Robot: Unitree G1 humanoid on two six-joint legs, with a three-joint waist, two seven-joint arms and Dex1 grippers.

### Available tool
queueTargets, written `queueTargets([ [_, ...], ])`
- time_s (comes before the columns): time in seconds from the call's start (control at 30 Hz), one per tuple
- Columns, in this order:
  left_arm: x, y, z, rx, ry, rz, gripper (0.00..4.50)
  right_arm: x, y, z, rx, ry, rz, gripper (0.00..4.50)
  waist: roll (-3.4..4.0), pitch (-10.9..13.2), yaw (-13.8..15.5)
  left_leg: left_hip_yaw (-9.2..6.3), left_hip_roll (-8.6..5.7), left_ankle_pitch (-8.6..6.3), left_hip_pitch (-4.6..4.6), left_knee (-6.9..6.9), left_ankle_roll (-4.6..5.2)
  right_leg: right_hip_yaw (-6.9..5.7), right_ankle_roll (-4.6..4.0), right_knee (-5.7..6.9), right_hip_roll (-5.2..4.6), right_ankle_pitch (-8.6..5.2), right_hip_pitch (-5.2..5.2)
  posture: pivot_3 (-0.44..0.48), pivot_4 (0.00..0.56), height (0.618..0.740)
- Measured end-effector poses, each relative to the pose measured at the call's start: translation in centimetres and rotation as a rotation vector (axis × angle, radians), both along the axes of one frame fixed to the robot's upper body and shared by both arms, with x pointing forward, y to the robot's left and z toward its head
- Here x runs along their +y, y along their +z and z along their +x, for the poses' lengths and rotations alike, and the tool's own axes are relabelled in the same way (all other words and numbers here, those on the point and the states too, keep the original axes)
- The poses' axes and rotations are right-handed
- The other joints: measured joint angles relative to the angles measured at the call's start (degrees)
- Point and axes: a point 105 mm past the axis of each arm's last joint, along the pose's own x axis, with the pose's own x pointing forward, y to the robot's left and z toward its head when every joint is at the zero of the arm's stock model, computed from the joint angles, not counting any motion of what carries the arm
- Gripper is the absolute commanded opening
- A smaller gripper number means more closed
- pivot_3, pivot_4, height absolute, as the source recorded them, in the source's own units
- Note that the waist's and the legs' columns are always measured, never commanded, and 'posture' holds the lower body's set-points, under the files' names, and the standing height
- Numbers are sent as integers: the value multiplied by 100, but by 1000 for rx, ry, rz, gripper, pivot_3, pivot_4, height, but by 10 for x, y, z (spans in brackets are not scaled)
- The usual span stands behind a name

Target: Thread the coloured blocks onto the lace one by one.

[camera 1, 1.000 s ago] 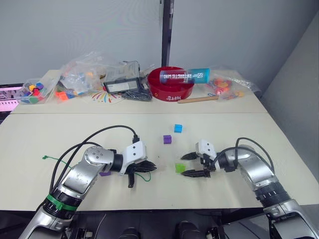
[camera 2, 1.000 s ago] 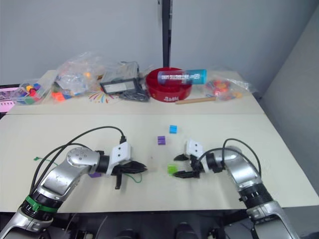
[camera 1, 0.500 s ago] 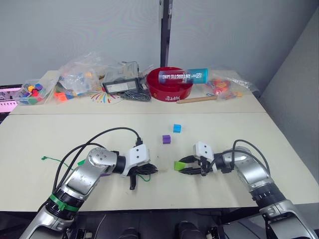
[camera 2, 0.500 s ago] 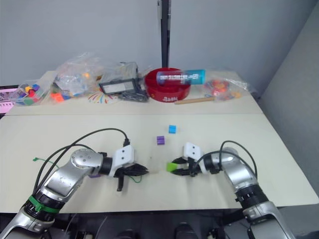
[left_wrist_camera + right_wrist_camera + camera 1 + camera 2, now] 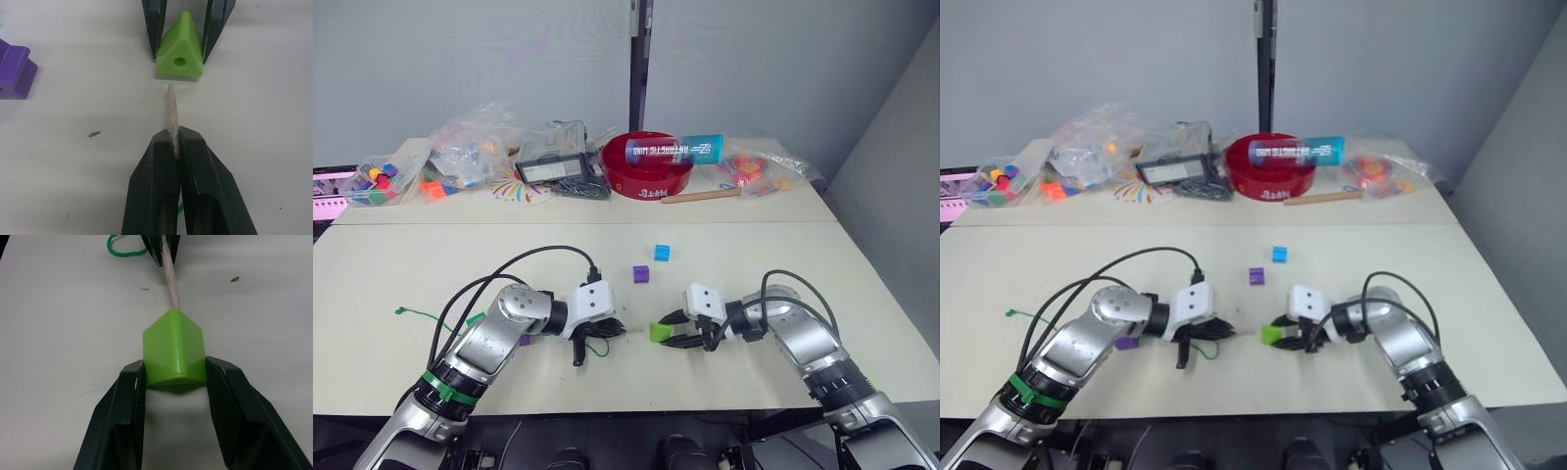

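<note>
the right gripper point(image 5: 174, 382) pinches the lime green block point(image 5: 174, 348) just above the pale table point(image 5: 391, 264). the left gripper point(image 5: 174, 147) is pressed onto the lace point(image 5: 172, 115) tip (aimed at the block's hole, just short). beyond lie a purple block point(image 5: 641, 274), a cyan block point(image 5: 662, 253), a red bowl point(image 5: 649, 166).

A pale beige table point(image 5: 401, 264) fills the foreground. A second table point(image 5: 773, 201) of the same colour abuts its far edge. Behind stands a plain grey wall point(image 5: 460, 69), with a dark vertical post point(image 5: 641, 64) rising at centre. An angled grey panel point(image 5: 901, 196) closes the right side.
</note>
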Motion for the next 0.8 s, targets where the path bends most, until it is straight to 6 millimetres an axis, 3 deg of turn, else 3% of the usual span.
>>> queueTargets([
  [0.8, -13, -1, 3, -7, 6, 14, 0, 3, 4, -1, 24, -25, -71, 1325, 0, 0, 9, -1, -1, 0, 0, 0, 0, -1, 0, 0, -1, 0, 2, 0, 150, 731],
])
